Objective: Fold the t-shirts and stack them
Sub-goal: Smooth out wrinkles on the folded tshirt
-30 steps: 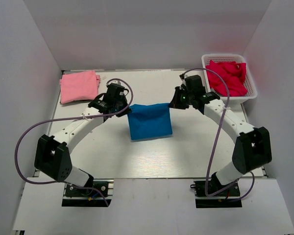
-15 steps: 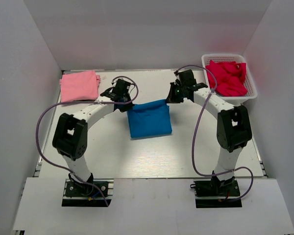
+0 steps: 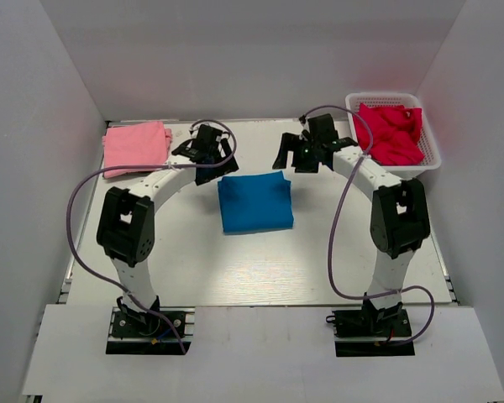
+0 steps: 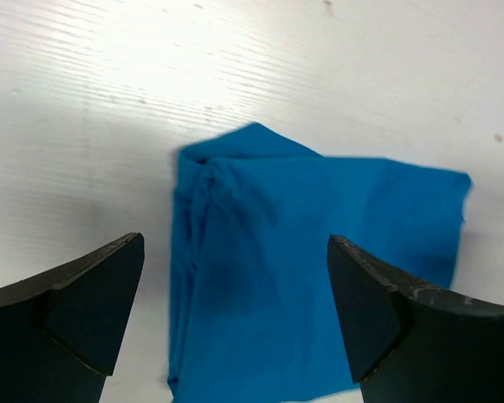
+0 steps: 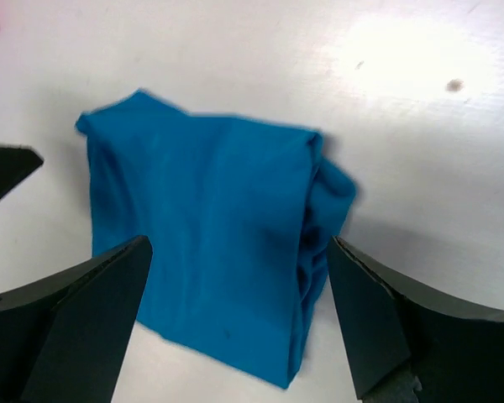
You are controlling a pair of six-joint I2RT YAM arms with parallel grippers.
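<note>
White counter (image 3: 235,269) carries a folded blue t-shirt (image 3: 254,202); left tool (image 3: 212,164) and right tool (image 3: 296,159) hover at its far corners, gaping, empty.

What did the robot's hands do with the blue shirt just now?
The left gripper and right gripper opened, let go of the blue shirt's far corners and drew back a little. The shirt dropped flat on the table, folded. The pink shirt and the basket of red clothes stayed put.
</note>
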